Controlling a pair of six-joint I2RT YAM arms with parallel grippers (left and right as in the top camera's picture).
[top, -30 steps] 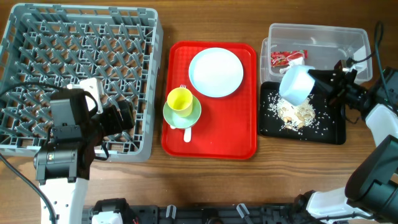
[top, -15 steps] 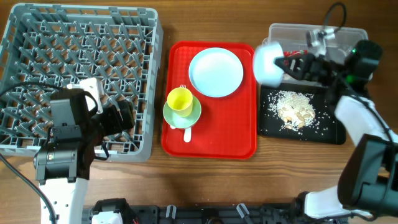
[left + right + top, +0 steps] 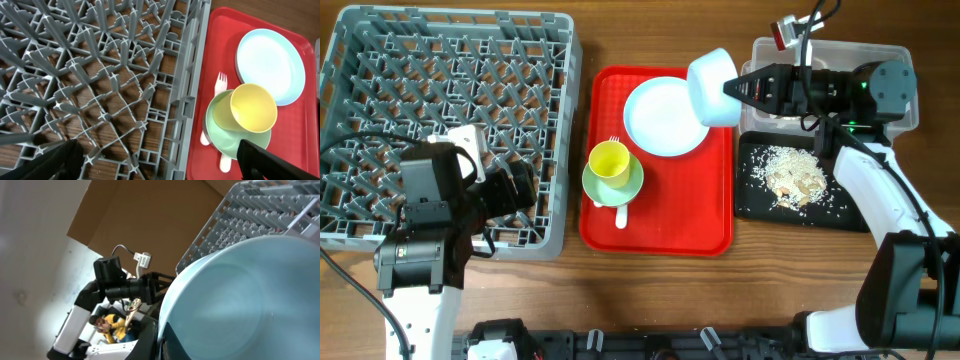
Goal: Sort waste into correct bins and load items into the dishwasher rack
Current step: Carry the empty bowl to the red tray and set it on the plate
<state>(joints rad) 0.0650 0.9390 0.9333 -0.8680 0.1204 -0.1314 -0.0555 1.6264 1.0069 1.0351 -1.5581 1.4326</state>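
The bowl hangs in the air on its side over the far right corner of the red tray, and from above it overlaps the plate's edge. The right gripper is clenched on its rim. The wrist view looks straight into the bowl, which appears clean inside. The scraps lie in a heap on the black tray, and the arm hides most of the tub (its contents cannot be made out).

So the waste step for this bowl looks done, and the one in hand is loading it into the rack.

The next move calls for carrying the bowl across the red tray, high enough to clear the cup, which sits in the saucer. It then has to go down on edge between pegs. The left gripper hovers spread wide and empty over the rack's near right part, so a cell farther back would avoid a clash.
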